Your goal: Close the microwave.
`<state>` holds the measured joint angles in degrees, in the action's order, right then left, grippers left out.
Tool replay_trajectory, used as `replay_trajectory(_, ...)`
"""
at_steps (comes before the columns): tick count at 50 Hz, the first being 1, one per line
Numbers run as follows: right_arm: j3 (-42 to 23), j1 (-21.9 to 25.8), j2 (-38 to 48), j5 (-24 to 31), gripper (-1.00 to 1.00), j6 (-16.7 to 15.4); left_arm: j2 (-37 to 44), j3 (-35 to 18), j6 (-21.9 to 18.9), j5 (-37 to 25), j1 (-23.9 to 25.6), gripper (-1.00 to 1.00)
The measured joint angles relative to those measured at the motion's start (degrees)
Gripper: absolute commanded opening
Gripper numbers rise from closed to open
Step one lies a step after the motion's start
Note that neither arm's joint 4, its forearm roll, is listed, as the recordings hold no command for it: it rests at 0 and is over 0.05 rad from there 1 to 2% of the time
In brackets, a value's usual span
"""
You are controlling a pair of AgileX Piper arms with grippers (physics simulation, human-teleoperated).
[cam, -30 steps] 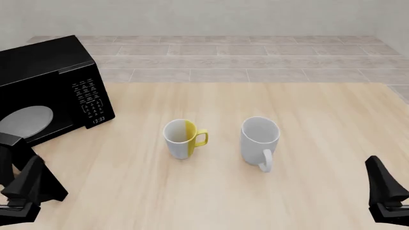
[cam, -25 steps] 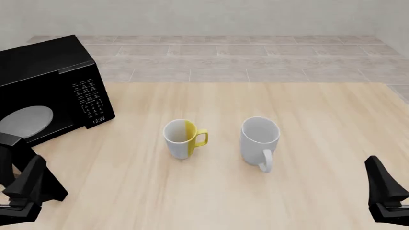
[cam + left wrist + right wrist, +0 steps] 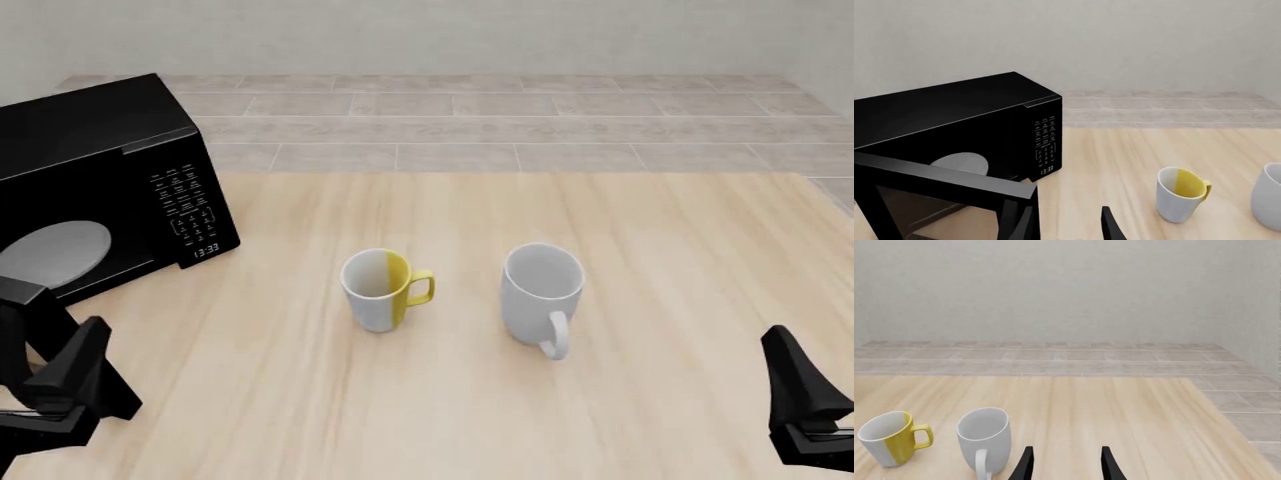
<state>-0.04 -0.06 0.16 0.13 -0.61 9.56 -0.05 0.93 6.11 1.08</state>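
Front view, left gripper point(image 3: 74, 375): low at near-left table edge, just off the open door's free end; fingers parted, holding nothing; contact with door not clear.
Left wrist view, left gripper point(image 3: 1066, 225): two dark fingertips spread apart, empty gap; door edge right beside one finger.
Right gripper point(image 3: 805, 400): near-right corner, over bare table, nothing held; in right wrist view point(image 3: 1064, 464) fingers parted, empty.
Microwave point(image 3: 100, 175): far-left of table, black, keypad and clock facing right-front; grey round plate point(image 3: 54, 252) visible inside.
Door point(image 3: 941, 186): swung out toward near side, wide open, dark glass.
Change vs 0.5 s ago: left gripper shifted slightly rightward and up in front view; mugs, microwave, right gripper unchanged.
Yellow-white mug point(image 3: 379, 289): mid-table, well apart from both grippers.
White mug point(image 3: 542, 295): just right of yellow-white mug, not touching.
Table point(image 3: 641, 230): open wood between left gripper and mugs; right edge near right gripper.
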Motion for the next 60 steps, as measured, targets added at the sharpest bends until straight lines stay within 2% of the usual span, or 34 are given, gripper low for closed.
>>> replay_trajectory(18, 0.0, -0.1, 0.0, -0.1, 1.0, 0.2, 8.8, 0.0, 1.0, 6.7, -2.4, 1.0)
replay_trajectory(42, 0.0, -0.2, -0.1, -0.5, 1.0, 0.5, 33.8, -0.6, 4.5, 29.6, -6.2, 1.0)
replay_trajectory(53, 0.0, -0.2, -0.1, -0.7, 1.0, 0.7, 39.7, -1.0, 5.4, 35.6, -6.4, 1.0)
replay_trajectory(60, 0.0, -0.1, -0.1, -0.8, 1.0, 0.7, 41.7, -1.3, 5.7, 37.3, -6.5, 1.0)
